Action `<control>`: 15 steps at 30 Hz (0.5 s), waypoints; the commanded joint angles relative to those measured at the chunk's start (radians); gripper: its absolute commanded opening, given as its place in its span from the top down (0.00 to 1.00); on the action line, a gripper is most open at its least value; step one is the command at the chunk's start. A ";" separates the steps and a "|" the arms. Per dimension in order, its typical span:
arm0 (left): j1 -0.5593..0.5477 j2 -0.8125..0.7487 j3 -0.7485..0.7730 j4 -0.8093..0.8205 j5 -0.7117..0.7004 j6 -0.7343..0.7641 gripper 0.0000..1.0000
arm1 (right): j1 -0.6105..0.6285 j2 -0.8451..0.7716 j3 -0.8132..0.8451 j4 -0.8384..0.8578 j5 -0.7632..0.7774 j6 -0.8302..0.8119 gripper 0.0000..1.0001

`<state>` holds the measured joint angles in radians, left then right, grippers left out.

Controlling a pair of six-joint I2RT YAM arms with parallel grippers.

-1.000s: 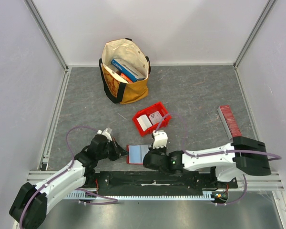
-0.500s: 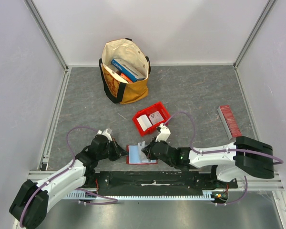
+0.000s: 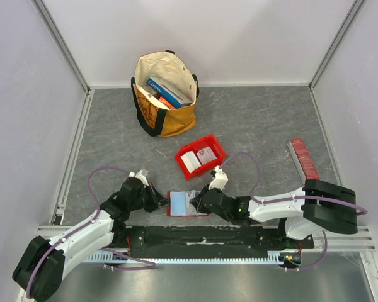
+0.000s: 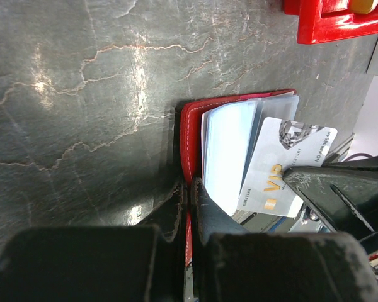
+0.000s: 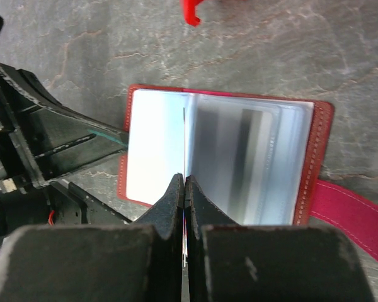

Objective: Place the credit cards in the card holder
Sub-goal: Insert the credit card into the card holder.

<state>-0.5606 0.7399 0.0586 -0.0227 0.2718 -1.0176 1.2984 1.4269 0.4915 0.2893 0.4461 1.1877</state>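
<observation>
card holder (image 3: 184, 204) lies open flat on the counter (image 3: 264, 119), at the near edge between the two arms, clear sleeves facing up, snap tab (image 5: 353, 211) sticking out on one side
left pincer (image 4: 188, 189) is clamped tight on the red edge of the card holder's cover, pinning it down
right pincer (image 5: 184, 182) is closed on a white card (image 4: 283, 167) with gold "VIP" print; it grips one end and the free end sits over the sleeves at the open page
from the right wrist the card shows edge-on, lined up with the centre fold
can't tell whether the card tip is inside a sleeve or only lying on top
two more cards (image 3: 190, 162) sit in the red bin (image 3: 205, 171) just behind the card holder
bag (image 3: 166, 119) with books (image 3: 164, 88) at the back, red ridged strip (image 3: 303, 158) well off to the right
</observation>
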 commanded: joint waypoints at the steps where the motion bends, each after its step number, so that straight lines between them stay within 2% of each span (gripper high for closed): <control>1: -0.001 0.006 -0.003 0.020 -0.005 -0.024 0.98 | -0.010 0.004 -0.024 0.031 0.022 0.052 1.00; 15: -0.001 0.012 0.001 0.020 -0.005 -0.021 0.98 | -0.030 0.000 -0.056 0.097 -0.024 0.056 1.00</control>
<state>-0.5606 0.7444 0.0586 -0.0193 0.2718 -1.0183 1.2713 1.4418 0.4564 0.3428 0.4194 1.2236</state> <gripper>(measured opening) 0.026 0.008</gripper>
